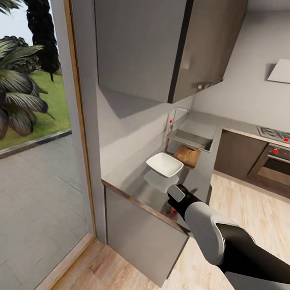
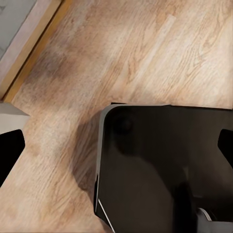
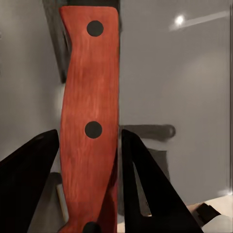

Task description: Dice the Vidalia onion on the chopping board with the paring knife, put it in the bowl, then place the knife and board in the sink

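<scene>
The paring knife (image 3: 90, 121) looks light and rigid, with a flat red-orange handle carrying dark rivets. My guess is the smooth wood could slip or twist if pinched near one end, so mid-handle, between the rivets, seems the steadiest place to hold it, well away from the blade.

In the right wrist view, the right gripper (image 3: 87, 182) has a dark finger on each side of that handle, close against it, in what looks like a snug pinch (the blade end runs out of that view). In the head view this gripper (image 1: 175, 200) reaches over the countertop (image 1: 135, 187) at its near end, just short of the bowl (image 1: 164, 164).

Taking the bowl as reference: the chopping board (image 1: 187, 155) lies just past it on the counter, and the sink (image 1: 190, 139) sits right behind the board, under the faucet (image 1: 178, 115). The onion cannot be made out from here.

The left wrist view looks down at wooden floor (image 2: 121, 53) and the robot's dark base (image 2: 160, 165); I cannot tell whether that pincer is wide or narrow.
</scene>
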Robot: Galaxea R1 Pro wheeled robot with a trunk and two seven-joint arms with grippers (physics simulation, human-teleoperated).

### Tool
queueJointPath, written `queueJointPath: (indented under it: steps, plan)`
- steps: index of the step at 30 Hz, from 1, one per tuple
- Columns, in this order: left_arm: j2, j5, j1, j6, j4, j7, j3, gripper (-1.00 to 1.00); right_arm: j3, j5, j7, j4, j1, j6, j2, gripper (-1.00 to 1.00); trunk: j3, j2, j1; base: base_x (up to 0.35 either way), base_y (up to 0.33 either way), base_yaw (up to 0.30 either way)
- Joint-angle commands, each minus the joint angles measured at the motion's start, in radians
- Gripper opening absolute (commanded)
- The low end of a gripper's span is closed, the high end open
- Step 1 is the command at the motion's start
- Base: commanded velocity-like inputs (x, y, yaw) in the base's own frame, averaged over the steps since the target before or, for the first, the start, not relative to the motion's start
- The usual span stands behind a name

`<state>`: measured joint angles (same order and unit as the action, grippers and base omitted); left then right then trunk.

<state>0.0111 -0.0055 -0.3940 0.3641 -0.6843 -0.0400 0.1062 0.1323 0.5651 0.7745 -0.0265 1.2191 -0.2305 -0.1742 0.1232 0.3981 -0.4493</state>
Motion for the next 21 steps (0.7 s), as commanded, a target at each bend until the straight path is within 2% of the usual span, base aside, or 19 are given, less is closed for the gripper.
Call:
queueJointPath:
  steps: [1,4,5,8,11,14,21]
  plan:
    - [0.001,-0.001,0.0,0.001,-0.001,-0.004,0.004,1.0,0.007,-0.015,0.005,-0.003,0.0,-0.01,0.0,-1.0,0.0,0.002,-0.001,-0.005,-0.017,0.0]
    - [0.001,-0.001,0.0,0.001,-0.001,-0.004,0.004,1.0,0.006,-0.041,0.004,-0.005,0.0,-0.009,0.0,-1.0,-0.004,0.002,-0.001,-0.002,-0.007,0.0]
    - [0.001,-0.001,0.0,0.001,-0.002,-0.004,0.004,1.0,0.006,-0.076,0.004,-0.009,0.0,-0.007,0.0,-1.0,-0.006,0.002,-0.001,-0.001,-0.002,0.0]
    - [0.001,-0.001,0.0,0.001,-0.003,-0.003,0.004,1.0,0.007,-0.119,0.005,-0.015,0.0,-0.006,0.0,-1.0,-0.011,0.002,-0.001,0.0,0.0,0.0]
    - [0.002,-0.001,0.0,0.001,-0.006,-0.003,0.004,1.0,0.007,-0.183,0.004,-0.021,0.0,-0.005,0.0,-1.0,-0.016,0.002,-0.001,0.0,0.0,0.0]
    - [0.003,-0.001,0.0,0.001,-0.012,-0.004,0.004,1.0,0.007,-0.201,0.002,-0.023,0.0,-0.004,0.0,-1.0,-0.02,0.002,-0.001,0.0,0.0,0.0]
    - [0.005,0.001,0.0,-0.001,-0.012,-0.003,-0.014,1.0,0.006,-0.207,-0.001,-0.026,0.0,-0.003,0.0,-1.0,-0.031,0.002,-0.001,0.0,0.0,0.0]
